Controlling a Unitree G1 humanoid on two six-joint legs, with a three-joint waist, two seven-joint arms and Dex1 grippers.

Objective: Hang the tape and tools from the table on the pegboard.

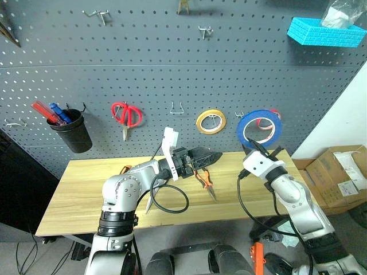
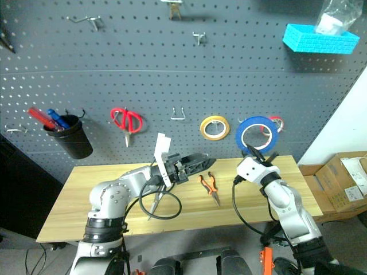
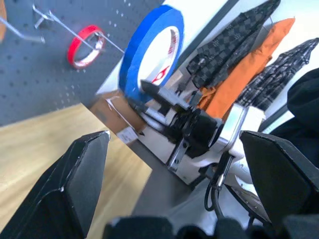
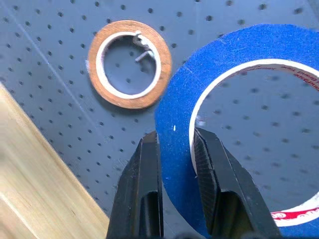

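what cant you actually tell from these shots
- Whether the blue tape, pinched in the right gripper, is on a hook yet: the roll covers the pegboard behind it in the eye views.
- Most of the red tape roll: hidden behind the blue tape in the eye views.
- The scissors on the table: the left arm covers their handles.
- The contents of the blue basket: cut off by the top edge.

Head stereo pair looks forward-down over light wooden plank table at dark grey perforated pegboard. Left wrist view faces sideways; right wrist view sits close to pegboard. All share thin blue tape ring.
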